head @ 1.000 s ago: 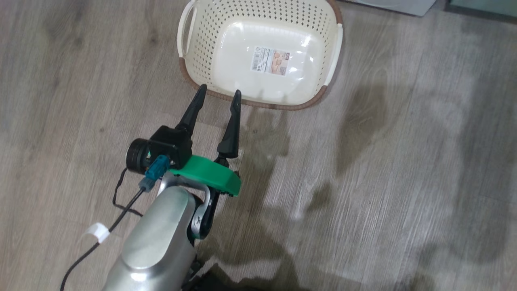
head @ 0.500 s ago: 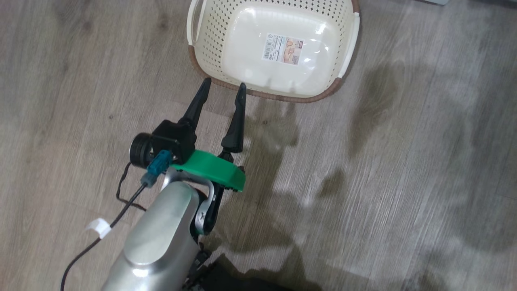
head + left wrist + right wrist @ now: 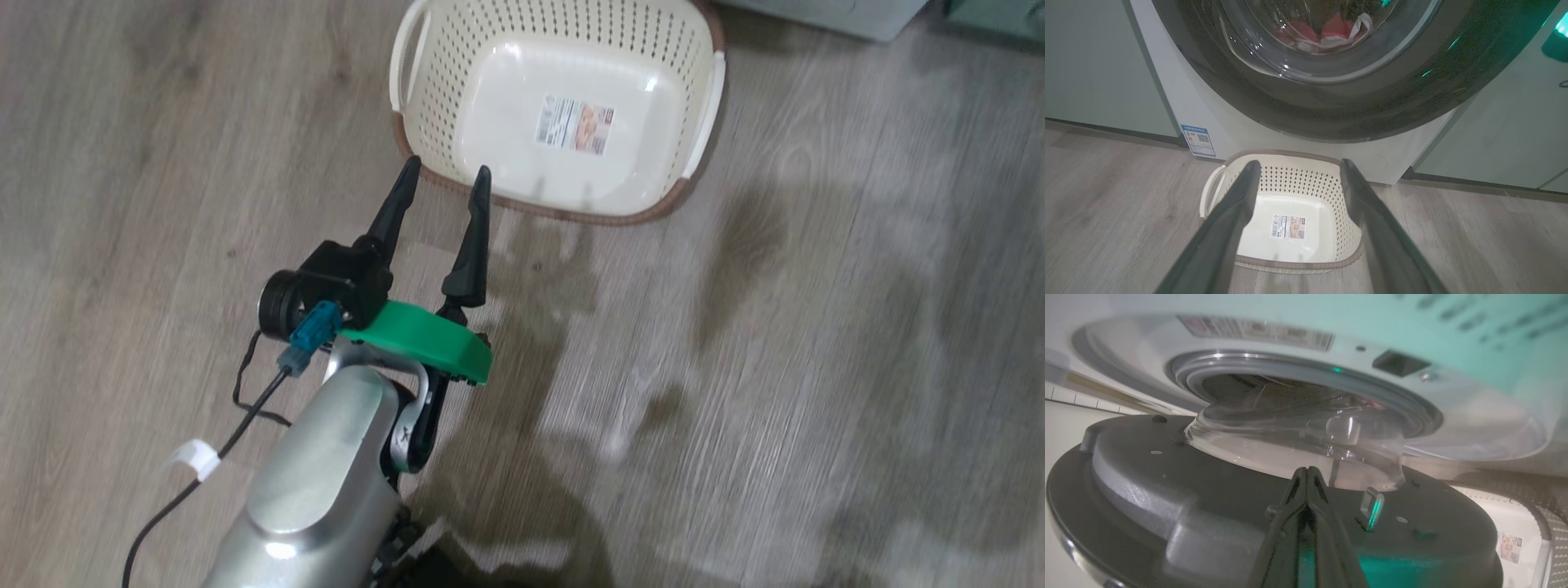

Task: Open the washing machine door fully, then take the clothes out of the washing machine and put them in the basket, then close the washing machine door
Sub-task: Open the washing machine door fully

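Grey-brown wood-look floor point(image 3: 816, 367) of long planks, with soft dark shadows point(image 3: 735, 237) lying across it. At the back, smooth pale green cabinet doors point(image 3: 1090, 61) to left and right, above a dark plinth strip point(image 3: 1110, 130) along the floor. Even indoor light, faint glare on planks.

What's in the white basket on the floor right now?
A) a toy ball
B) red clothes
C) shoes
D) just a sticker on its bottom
D: the basket has just its label on the bottom, while the red clothes show through the glass of the washing machine door.
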Available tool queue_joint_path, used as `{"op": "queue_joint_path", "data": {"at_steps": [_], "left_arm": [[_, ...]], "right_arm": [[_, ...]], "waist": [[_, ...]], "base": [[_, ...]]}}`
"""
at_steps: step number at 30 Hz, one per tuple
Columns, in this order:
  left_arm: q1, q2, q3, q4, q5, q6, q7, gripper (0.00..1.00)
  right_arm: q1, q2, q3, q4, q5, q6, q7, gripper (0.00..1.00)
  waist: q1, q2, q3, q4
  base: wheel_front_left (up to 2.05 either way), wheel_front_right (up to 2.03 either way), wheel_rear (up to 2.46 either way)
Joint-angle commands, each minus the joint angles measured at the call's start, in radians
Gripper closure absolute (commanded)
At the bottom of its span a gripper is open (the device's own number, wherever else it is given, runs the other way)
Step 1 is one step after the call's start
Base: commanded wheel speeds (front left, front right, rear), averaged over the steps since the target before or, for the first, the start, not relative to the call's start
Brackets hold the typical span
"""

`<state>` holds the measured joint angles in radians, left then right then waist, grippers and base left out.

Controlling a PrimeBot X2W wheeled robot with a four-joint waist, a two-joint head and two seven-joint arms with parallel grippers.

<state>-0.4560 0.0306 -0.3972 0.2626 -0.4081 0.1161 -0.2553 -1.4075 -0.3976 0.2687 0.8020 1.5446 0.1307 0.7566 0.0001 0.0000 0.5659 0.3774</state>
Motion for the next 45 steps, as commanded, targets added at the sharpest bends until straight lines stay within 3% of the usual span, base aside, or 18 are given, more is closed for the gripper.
{"op": "queue_joint_path", "data": {"at_steps": [1, 19, 29, 45], "left_arm": [[0.004, 0.02, 0.044, -0.021, 0.003, 0.006, -0.006, 0.0], [0.127, 0.02, 0.092, 0.048, 0.052, -0.03, -0.006, 0.0], [0.188, 0.02, 0.089, 0.08, 0.075, -0.046, -0.006, 0.0], [0.233, 0.02, 0.137, 0.072, 0.102, -0.049, -0.006, 0.0]], "right_arm": [[0.039, 0.027, 0.018, -0.047, 0.01, 0.0, 0.026, 1.0], [0.427, 0.11, 0.065, -0.171, 0.08, 0.0, 0.116, 1.0], [0.596, 0.191, 0.07, -0.191, 0.099, 0.0, 0.118, 1.0], [0.695, 0.305, 0.067, -0.209, 0.099, 0.0, 0.119, 1.0]], "waist": [[-0.0001, 0.0, -0.031, 0.002], [-0.0001, 0.0, -0.292, 0.053], [-0.0001, 0.0, -0.424, 0.131], [-0.0001, 0.0, -0.483, 0.156]], "base": [[0.0, 0.0, 0.0], [0.0, 0.0, 0.0], [0.0, 0.0, 0.0], [0.0, 0.0, 0.0]]}}
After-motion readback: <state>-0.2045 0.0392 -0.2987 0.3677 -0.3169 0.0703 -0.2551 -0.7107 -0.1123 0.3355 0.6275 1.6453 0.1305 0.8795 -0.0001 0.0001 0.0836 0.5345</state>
